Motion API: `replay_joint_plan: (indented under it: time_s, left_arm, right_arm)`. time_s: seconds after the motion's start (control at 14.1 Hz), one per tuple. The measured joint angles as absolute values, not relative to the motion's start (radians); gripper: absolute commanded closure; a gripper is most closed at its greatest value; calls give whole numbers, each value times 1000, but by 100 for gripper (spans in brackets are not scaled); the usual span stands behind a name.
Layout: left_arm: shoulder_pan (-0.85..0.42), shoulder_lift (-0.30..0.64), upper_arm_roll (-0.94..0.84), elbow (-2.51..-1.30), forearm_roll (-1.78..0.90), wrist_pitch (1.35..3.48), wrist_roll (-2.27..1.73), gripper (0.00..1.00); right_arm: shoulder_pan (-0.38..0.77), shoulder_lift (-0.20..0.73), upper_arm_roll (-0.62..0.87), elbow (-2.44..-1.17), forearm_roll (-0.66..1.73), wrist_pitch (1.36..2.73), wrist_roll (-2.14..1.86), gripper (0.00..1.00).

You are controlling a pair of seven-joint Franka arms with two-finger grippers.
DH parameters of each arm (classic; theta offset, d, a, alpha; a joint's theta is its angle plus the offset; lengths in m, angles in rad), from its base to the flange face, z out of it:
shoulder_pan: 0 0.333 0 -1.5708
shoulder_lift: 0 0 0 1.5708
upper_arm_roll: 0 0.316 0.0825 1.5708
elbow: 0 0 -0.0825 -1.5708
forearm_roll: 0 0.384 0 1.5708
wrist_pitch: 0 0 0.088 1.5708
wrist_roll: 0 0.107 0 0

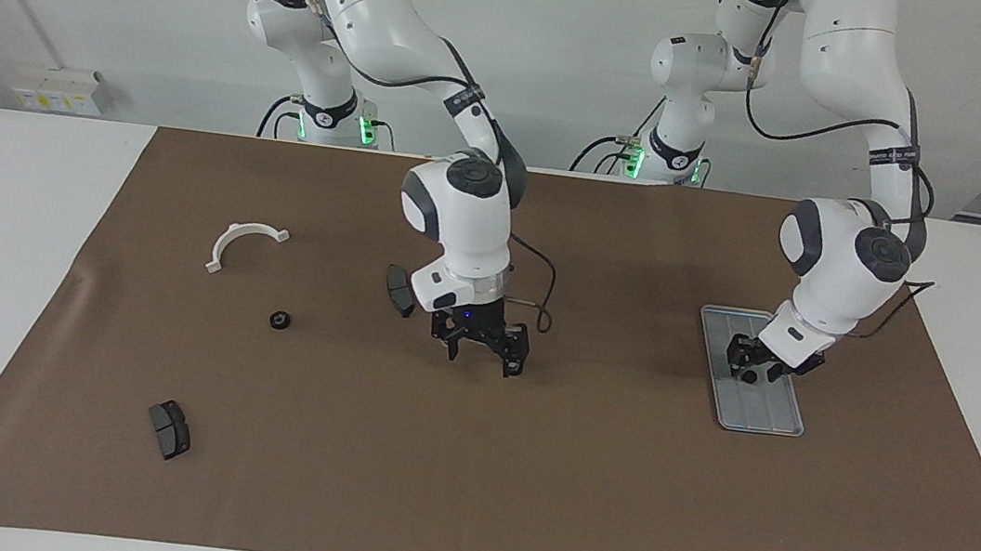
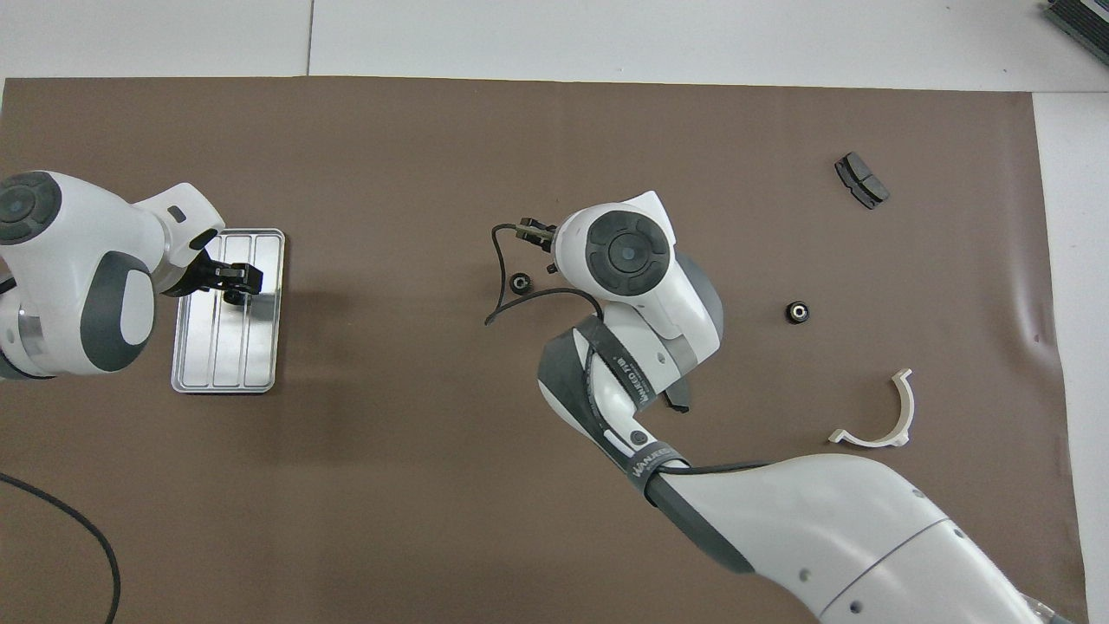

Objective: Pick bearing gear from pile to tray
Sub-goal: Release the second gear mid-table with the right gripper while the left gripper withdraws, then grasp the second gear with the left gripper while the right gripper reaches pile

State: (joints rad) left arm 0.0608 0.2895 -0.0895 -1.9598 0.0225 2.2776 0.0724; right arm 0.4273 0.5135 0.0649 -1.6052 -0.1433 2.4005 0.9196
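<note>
Brake pad [image 1: 168, 429]: lay farthest from the robots, toward the right arm's end of the table.
White bracket [image 1: 245, 243]: lay nearer to the robots than the loose gear [image 1: 280, 320].
Second brake pad [image 1: 400, 291]: sat just beside the right arm's wrist.
Right gripper [image 1: 484, 354]: hung over the mat mid-table, fingers spread, holding nothing; a second gear [image 2: 520, 282] lay close under it.
Tray [image 1: 763, 417]: sat toward the left arm's end.
Left gripper [image 1: 760, 363]: stood over the tray with a third gear [image 1: 750, 376] at its fingers, which were opening.

Black gear [image 1: 280, 320] — loose on mat [image 1: 468, 460]
</note>
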Motion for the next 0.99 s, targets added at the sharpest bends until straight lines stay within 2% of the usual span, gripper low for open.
replay_joint_plan:
  time_s: [0.28,0.5,0.78,0.99]
  left_arm:
    - [-69,289,-94,-1908,20,2278,-132,13]
    - [-190,293,-96,-1868,20,2273,-279,19]
    - [-331,366,-96,-1765,18,2270,-474,26]
    - [-386,447,-95,-1659,-12,2242,-519,31]
  right_arm:
    - [293,404,65,-1629,-144,2222,651,0]
    - [210,349,65,-1672,-143,2155,431,0]
    - [88,296,66,-1820,-114,2173,83,0]
    - [11,270,67,-1957,-82,2281,-91,0]
